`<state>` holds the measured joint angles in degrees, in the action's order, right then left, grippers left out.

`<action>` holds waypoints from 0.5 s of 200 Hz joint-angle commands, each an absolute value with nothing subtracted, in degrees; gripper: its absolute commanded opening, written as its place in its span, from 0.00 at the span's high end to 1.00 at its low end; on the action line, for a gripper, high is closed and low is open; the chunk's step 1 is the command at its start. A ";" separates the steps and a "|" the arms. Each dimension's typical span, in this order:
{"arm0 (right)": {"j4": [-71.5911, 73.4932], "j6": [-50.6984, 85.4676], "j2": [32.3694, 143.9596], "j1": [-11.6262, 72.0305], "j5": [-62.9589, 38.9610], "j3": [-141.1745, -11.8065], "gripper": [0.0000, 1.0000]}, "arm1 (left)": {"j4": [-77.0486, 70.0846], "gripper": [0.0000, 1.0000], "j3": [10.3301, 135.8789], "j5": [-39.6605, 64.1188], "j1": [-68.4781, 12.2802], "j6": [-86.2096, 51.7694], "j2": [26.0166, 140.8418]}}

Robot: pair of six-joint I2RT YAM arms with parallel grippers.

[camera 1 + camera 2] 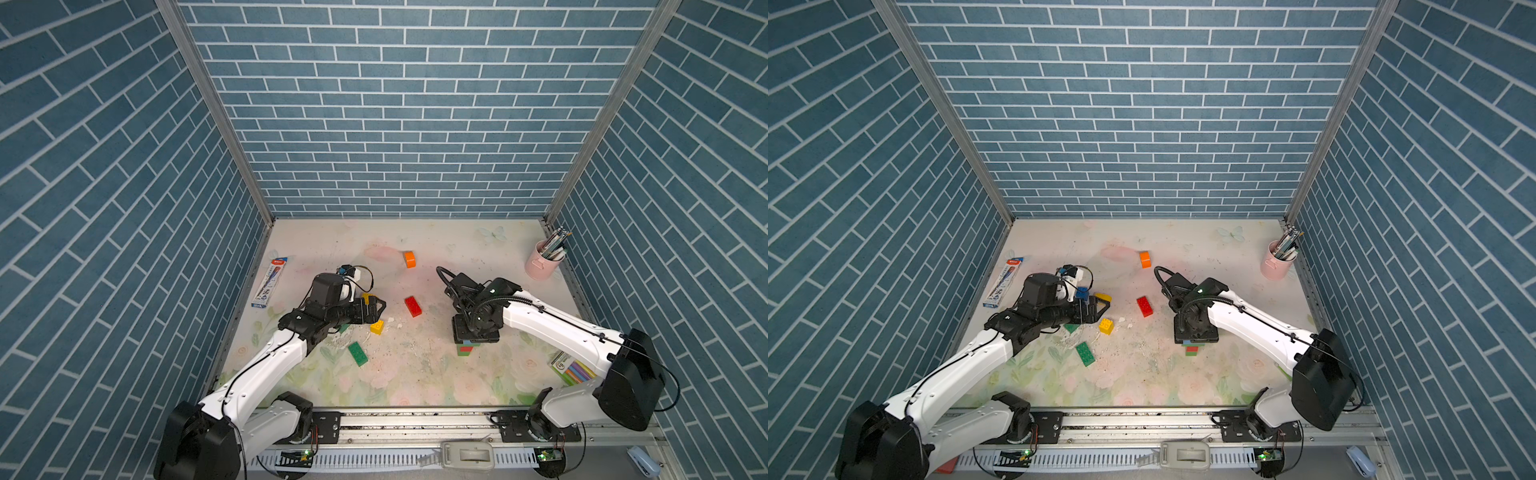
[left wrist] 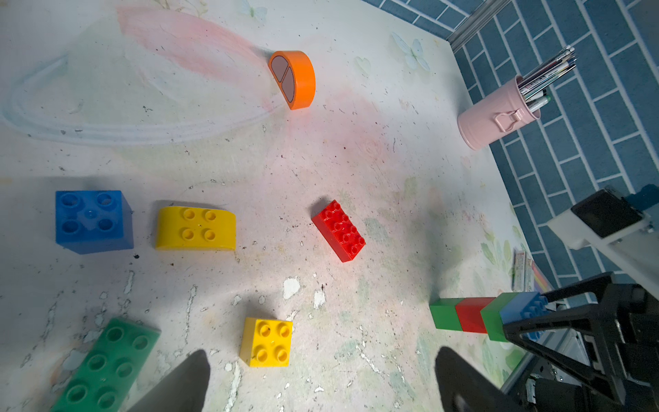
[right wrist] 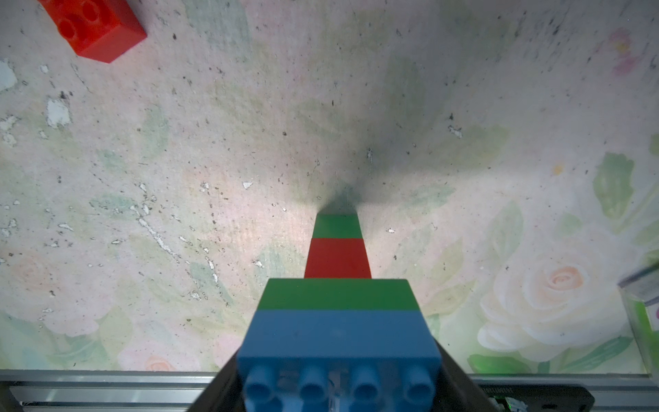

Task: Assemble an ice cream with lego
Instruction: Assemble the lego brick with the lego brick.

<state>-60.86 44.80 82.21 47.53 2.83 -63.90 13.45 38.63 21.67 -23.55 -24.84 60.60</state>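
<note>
The right gripper (image 3: 338, 385) points down, and its jaws are opening on both sides of the top blue brick (image 3: 338, 335); that brick sits on a wide green brick (image 3: 338, 294), then a red brick (image 3: 338, 258), then a small green brick (image 3: 337, 226) at the bottom; this tower stands straight up on the table (image 3: 178, 160).

The left gripper (image 2: 321, 356) has its jaws wide apart and holds nothing; the yellow square brick (image 2: 267, 342) lies on the table under the gap, closer to one finger; the green long brick (image 2: 107, 364) lies just past that finger, outside the gap; farther out lie the yellow round-top brick (image 2: 196, 228), the blue square brick (image 2: 92, 221) and the red long brick (image 2: 338, 232), all apart from each other; the orange round-top brick (image 2: 297, 78) lies well away, toward the back wall; a pink cup (image 2: 495, 121) full of pens stands in the far corner.
</note>
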 commanded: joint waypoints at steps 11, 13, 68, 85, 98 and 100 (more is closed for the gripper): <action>-61.08 46.73 83.23 47.77 4.30 -62.22 0.29 | 14.76 0.01 38.63 20.92 -23.73 -24.30 59.77; -61.08 46.75 83.23 47.74 4.24 -62.23 0.29 | 14.76 0.00 38.66 20.92 -23.73 -24.29 59.77; -60.99 46.91 82.49 47.82 4.45 -62.22 0.21 | 14.85 0.00 38.67 20.63 -23.78 -24.28 59.51; -60.76 46.85 82.14 47.86 4.48 -62.23 0.18 | 14.93 0.00 38.58 20.57 -23.74 -24.29 59.45; -60.81 46.85 81.76 47.90 4.44 -62.45 0.16 | 14.98 0.01 38.53 20.57 -23.74 -24.32 59.43; -60.86 46.89 81.74 47.88 4.47 -62.52 0.15 | 15.04 0.00 38.55 20.57 -23.73 -24.27 59.42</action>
